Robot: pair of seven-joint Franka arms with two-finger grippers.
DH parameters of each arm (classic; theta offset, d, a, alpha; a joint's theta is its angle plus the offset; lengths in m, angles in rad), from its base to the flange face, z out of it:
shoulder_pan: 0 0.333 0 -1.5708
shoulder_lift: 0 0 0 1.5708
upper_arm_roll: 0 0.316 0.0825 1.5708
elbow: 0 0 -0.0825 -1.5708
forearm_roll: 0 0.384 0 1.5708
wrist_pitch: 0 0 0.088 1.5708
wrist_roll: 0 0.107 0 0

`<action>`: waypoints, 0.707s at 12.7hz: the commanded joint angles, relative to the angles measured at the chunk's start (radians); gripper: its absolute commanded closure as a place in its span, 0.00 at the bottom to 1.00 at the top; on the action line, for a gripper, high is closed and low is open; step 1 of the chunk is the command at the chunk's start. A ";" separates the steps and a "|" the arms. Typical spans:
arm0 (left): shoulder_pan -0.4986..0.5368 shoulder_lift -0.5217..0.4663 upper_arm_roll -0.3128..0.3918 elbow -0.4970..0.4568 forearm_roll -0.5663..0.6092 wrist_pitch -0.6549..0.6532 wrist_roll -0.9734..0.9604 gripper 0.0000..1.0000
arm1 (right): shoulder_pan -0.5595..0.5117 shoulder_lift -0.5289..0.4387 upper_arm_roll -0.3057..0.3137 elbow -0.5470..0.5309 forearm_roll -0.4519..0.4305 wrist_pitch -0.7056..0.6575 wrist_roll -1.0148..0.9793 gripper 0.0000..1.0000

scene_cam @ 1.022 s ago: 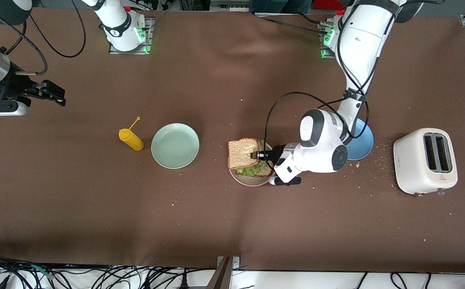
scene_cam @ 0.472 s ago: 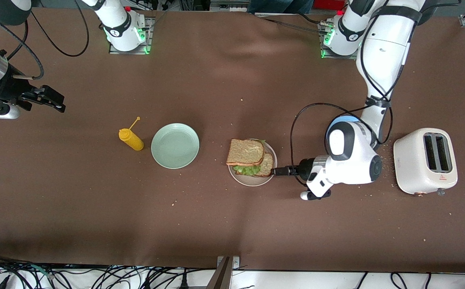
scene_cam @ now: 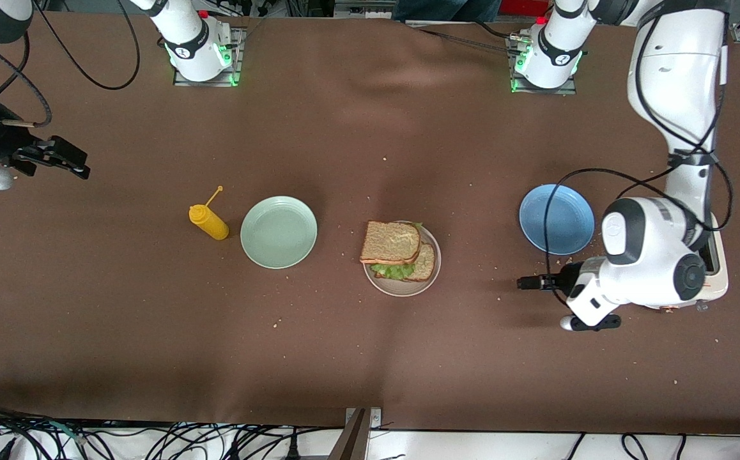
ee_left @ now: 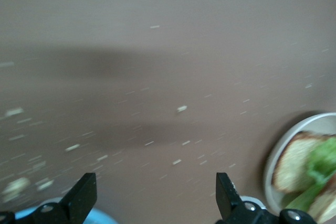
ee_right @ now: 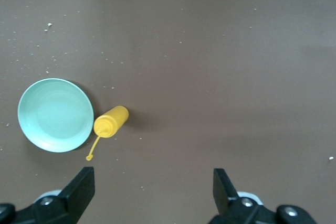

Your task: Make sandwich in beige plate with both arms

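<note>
Looking at the table (scene_cam: 357, 358), we take the beige plate (scene_cam: 431, 280) as our landmark, sitting roughly mid-table. On it lies the sandwich (scene_cam: 395, 248): top bread slice shifted a bit toward the right arm's end, lower slice peeking out at the other edge, green lettuce showing between them on the side nearer the front cam. In the left wrist view we catch just the plate's rim (ee_left: 283, 145) w/ bread and lettuce at the frame edge.

Left gripper (scene_cam: 524, 282) hangs over bare cloth, well apart from the beige plate toward the left arm's end, fingers spread wide, nothing between them; both tips (ee_left: 84, 195) show far apart in its wrist view. Right gripper (scene_cam: 69, 156) is way off at the right arm's end, over bare cloth, fingers (ee_right: 79, 187) also spread, empty; that arm waits.

Other stuff rel. to the beige plate: mint-green plate (scene_cam: 278, 231) just beside it toward the right arm's end, yellow squeeze bottle (scene_cam: 209, 222) lying next past that. Blue plate (scene_cam: 556, 218) sits toward the left arm's end, slightly farther from the front cam; white toaster (scene_cam: 718, 268) further along, mostly covered by the left arm. Crumbs (scene_cam: 574, 260) scattered near the blue plate.
</note>
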 commanded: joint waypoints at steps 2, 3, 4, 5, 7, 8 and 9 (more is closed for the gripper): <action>0.055 -0.142 0.002 -0.016 0.223 -0.179 -0.001 0.00 | -0.009 0.010 -0.008 0.030 0.001 -0.014 -0.018 0.00; 0.056 -0.164 0.005 -0.016 0.260 -0.212 -0.002 0.00 | -0.006 0.011 -0.008 0.041 0.001 -0.018 -0.016 0.00; 0.058 -0.222 0.002 -0.037 0.299 -0.214 -0.004 0.00 | -0.003 0.013 -0.005 0.044 0.000 -0.019 -0.020 0.00; 0.044 -0.295 0.014 -0.095 0.323 -0.220 -0.004 0.00 | -0.017 0.010 0.005 0.044 0.001 -0.027 -0.023 0.00; 0.013 -0.505 0.034 -0.280 0.375 -0.220 -0.002 0.00 | -0.084 0.010 0.075 0.058 0.003 -0.044 -0.024 0.00; 0.012 -0.584 0.039 -0.321 0.387 -0.236 0.001 0.00 | -0.106 0.011 0.109 0.064 0.003 -0.048 -0.023 0.00; -0.014 -0.630 0.057 -0.318 0.389 -0.300 0.001 0.00 | -0.110 0.010 0.118 0.064 0.001 -0.048 -0.023 0.00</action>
